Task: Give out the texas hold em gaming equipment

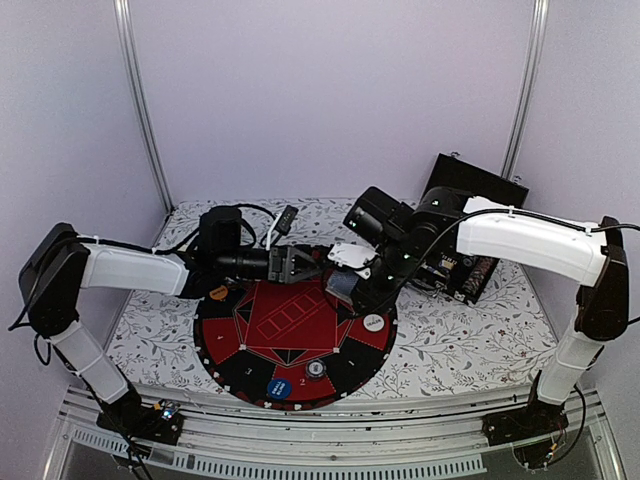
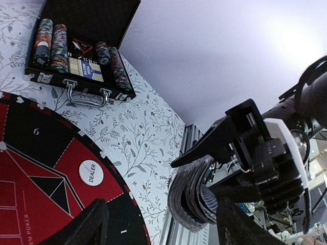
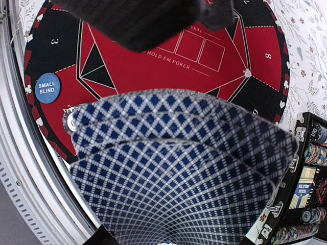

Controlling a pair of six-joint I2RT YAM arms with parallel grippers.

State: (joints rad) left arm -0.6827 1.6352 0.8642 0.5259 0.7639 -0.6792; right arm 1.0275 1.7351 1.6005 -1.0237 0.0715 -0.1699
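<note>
Right gripper (image 3: 176, 238) clamped on playing-card deck (image 3: 179, 168): stack bowed into arch, blue-white diamond-lattice backs, above far-right part of round red-black felt mat (image 1: 262, 322). Left gripper (image 1: 303, 265) spread wide, empty, just beside deck. Smooth white DEALER disc (image 2: 91, 172) flat at mat's right edge.

Backdrop. A plain pale-lilac wall (image 1: 330, 90) is closing off the far side, and matching side panels (image 1: 55, 120) are running forward from it. Two slim metal posts (image 1: 140, 100) are standing in the far corners, each appearing to lean slightly outward in the overhead view. The table (image 1: 150, 330) is wearing a white cloth (image 1: 470, 335) printed with grey leaves and sprigs, reaching to the foot of the wall. Along the near edge a ribbed aluminium rail (image 1: 330, 428) is lying across the width. Soft, even light is filling the space, casting only faint shadows. The wall is glowing brightest toward the upper right in the left wrist view.
</note>
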